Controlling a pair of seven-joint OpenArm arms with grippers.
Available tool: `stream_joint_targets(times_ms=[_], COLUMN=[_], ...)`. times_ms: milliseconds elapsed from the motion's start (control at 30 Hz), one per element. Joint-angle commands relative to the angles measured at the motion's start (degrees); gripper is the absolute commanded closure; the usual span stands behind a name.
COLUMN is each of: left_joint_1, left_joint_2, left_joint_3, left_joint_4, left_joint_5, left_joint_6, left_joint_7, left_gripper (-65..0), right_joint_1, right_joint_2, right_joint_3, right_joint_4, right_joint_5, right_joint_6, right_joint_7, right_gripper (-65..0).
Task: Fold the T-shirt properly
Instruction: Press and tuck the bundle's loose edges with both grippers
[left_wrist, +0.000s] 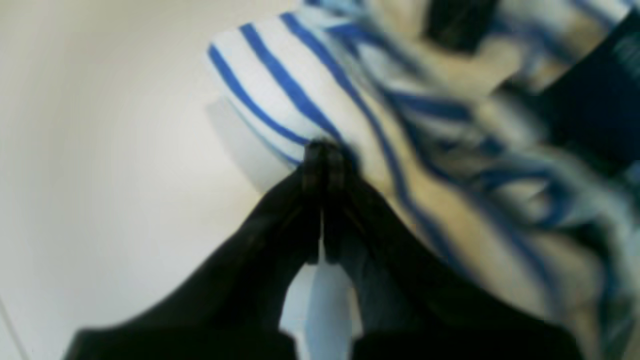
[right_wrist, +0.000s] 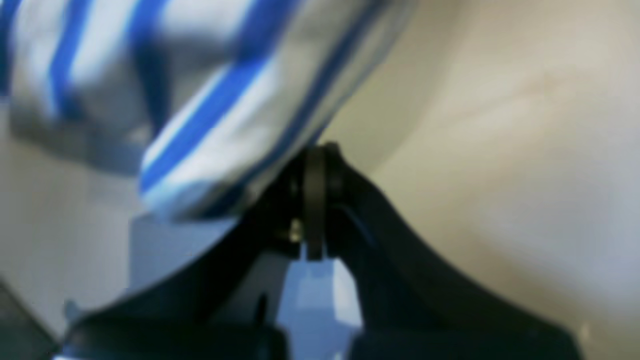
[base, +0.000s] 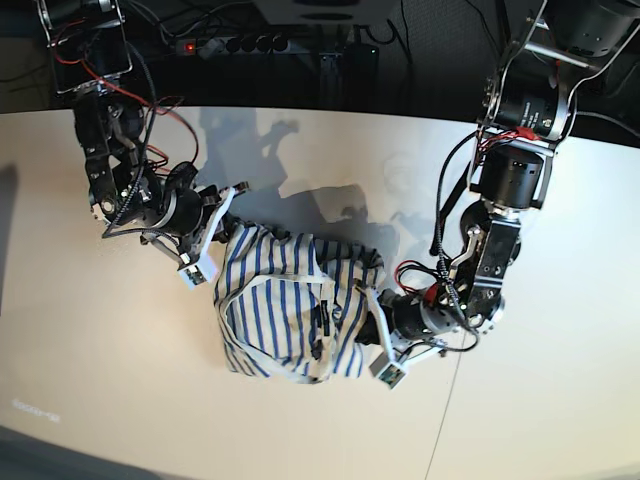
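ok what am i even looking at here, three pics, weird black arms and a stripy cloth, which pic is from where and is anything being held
This is a robot with two arms, working on a pale table. The wide picture looks at the whole scene from the base camera. The other two are close-ups from small cameras mounted on each wrist, looking along the black fingers.

The crumpled cloth in the middle is a white T-shirt with blue stripes. It lies bunched up, not yet folded.

The left gripper, on the right of the wide picture, is shut on the T-shirt's edge. The right gripper, on the wide picture's left, is also closed, with cloth right at its tips; it seems to pinch the T-shirt, but the blur makes that less certain.
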Motion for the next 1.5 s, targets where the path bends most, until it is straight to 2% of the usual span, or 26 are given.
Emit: stream_joint_targets(times_ms=[0, 200, 367, 600, 733, 833, 933, 1000, 1133, 1233, 1300, 1467], left_joint_1=[-2.32, -3.82, -5.11, -10.23, -11.8, -10.88, -8.87, -7.3, -4.74, -3.39, -2.71, -1.9], left_joint_2=[0.94, 4.7, 4.04, -1.51, -5.44, -7.91, -10.14, -11.47, -12.96, -12.9, -12.92, -12.9], left_joint_3=[-0.04, 0.04, 0.04, 0.04, 0.04, 0.02, -0.02, -0.09, -0.09, -0.07, -0.07, -0.07], left_joint_4=[0.87, 0.87, 0.87, 0.9, 1.03, 1.03, 1.05, 1.05, 1.05, 1.05, 1.05, 1.05], left_joint_5=[-0.76, -0.57, -0.42, -2.23, -9.07, -15.32, -17.33, -17.86, -18.97, -18.99, -19.58, -20.79], left_joint_6=[-0.22, -0.2, -0.2, 0.68, 0.68, 0.66, 0.63, 0.63, 0.61, 0.63, 0.59, 0.61], left_joint_7=[-1.31, -1.29, -0.5, 3.37, 10.38, 13.66, 13.88, 13.99, 13.88, 13.68, 13.6, 14.23], left_gripper=[0.0, 0.0, 0.0, 0.0, 0.0, 0.0, 0.0, 0.0, 0.0, 0.0, 0.0, 0.0], right_joint_1=[0.31, -1.68, -1.75, -1.75, -1.44, -0.17, 0.74, 0.24, -1.53, -3.23, -4.68, -6.03], right_joint_2=[-0.46, -7.65, -12.35, -13.2, -13.55, -13.55, -11.78, -9.05, -2.45, 1.4, 2.8, 5.11], right_joint_3=[0.13, 0.11, 0.13, 0.07, 0.07, 0.09, 0.33, 0.85, 2.62, 3.91, 4.37, 8.66], right_joint_4=[2.29, 4.15, 4.31, 5.42, 5.55, 6.14, 6.36, 6.36, 6.36, 6.34, 6.34, 6.32], right_joint_5=[1.05, 1.05, 1.05, 1.55, 3.26, 1.75, -3.39, -4.85, -4.79, -1.31, -1.01, -7.63], right_joint_6=[3.48, 3.5, 3.5, 3.5, 3.52, 3.54, 3.52, 3.52, 3.5, 3.52, 3.52, 3.43], right_joint_7=[0.87, 0.61, 0.2, -0.39, -0.39, -0.96, -2.38, -2.69, -2.95, -2.99, -3.06, -0.13], right_gripper=[0.0, 0.0, 0.0, 0.0, 0.0, 0.0, 0.0, 0.0, 0.0, 0.0, 0.0, 0.0])
